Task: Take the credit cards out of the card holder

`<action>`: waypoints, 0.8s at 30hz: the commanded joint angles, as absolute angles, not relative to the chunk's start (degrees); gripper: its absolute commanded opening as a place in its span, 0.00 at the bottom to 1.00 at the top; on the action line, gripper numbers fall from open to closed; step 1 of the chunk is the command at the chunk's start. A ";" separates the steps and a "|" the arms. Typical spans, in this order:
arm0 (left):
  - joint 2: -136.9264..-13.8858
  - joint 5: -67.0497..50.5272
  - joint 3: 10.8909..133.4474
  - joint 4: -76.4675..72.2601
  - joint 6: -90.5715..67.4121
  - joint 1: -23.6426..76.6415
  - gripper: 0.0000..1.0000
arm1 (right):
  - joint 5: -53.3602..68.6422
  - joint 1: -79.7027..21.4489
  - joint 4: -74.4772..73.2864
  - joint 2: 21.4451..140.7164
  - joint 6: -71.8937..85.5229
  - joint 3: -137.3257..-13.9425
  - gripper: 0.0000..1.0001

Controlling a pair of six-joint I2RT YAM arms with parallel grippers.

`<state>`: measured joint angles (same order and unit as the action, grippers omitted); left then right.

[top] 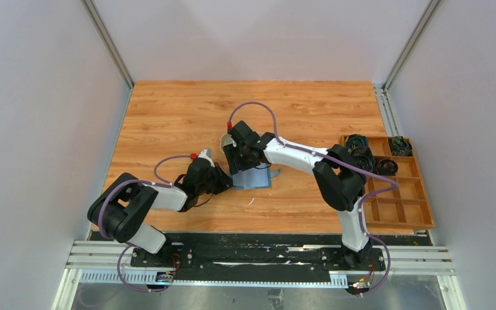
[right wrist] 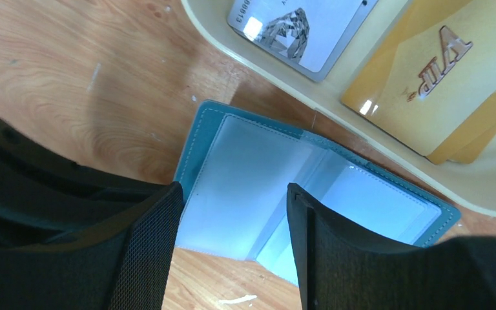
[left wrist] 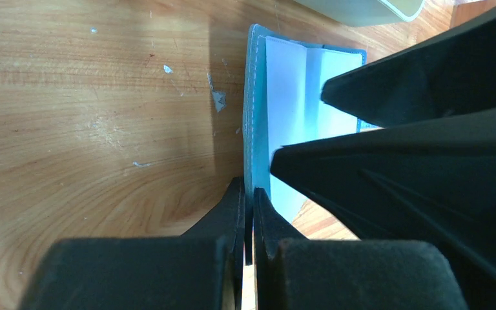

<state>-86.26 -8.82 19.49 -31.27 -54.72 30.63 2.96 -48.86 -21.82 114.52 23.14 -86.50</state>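
You can read "VIP" on the yellow card (right wrist: 426, 74). Some digits on the pale card (right wrist: 303, 26) are legible.

Bright even light, soft shadows

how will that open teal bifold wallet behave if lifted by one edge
Likely floppy: the teal bifold card holder lies open, creased down its middle, so the free half may sag or fold. It looks thin, so probably light. Glossy clear sleeves inside might be slippery.

Place: robot lab work cell
Walls: plain grey panels (top: 32, 116)
Frame: aluminium extrusion posts (top: 106, 42)
Desk: light wood-laminate desk (top: 168, 116), black mounting rail (top: 252, 255)
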 commanded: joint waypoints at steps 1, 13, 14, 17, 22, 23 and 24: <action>-89.21 -8.53 15.69 -13.90 -51.94 31.82 0.00 | 0.94 -49.83 -21.55 117.16 23.08 -85.42 0.64; -89.77 -8.17 15.43 -13.97 -51.77 31.82 0.00 | -9.67 -50.27 -25.25 115.77 17.69 -84.16 0.64; -89.96 -8.22 15.49 -13.97 -51.77 31.81 0.00 | -11.06 -50.27 -26.26 115.13 16.92 -84.00 0.64; -90.30 -8.17 15.66 -13.97 -51.64 31.81 0.00 | -14.80 -50.27 -28.66 112.91 14.49 -83.83 0.64; -90.26 -8.08 15.60 -13.97 -51.50 31.81 0.00 | -20.98 -50.27 -31.58 110.03 11.03 -82.45 0.65; -90.24 -8.04 15.57 -13.97 -51.50 31.79 0.00 | -22.56 -50.27 -31.94 109.40 10.39 -81.86 0.65; -90.19 -8.06 15.56 -13.97 -51.50 31.81 0.00 | -23.22 -50.27 -32.22 108.88 10.09 -81.53 0.65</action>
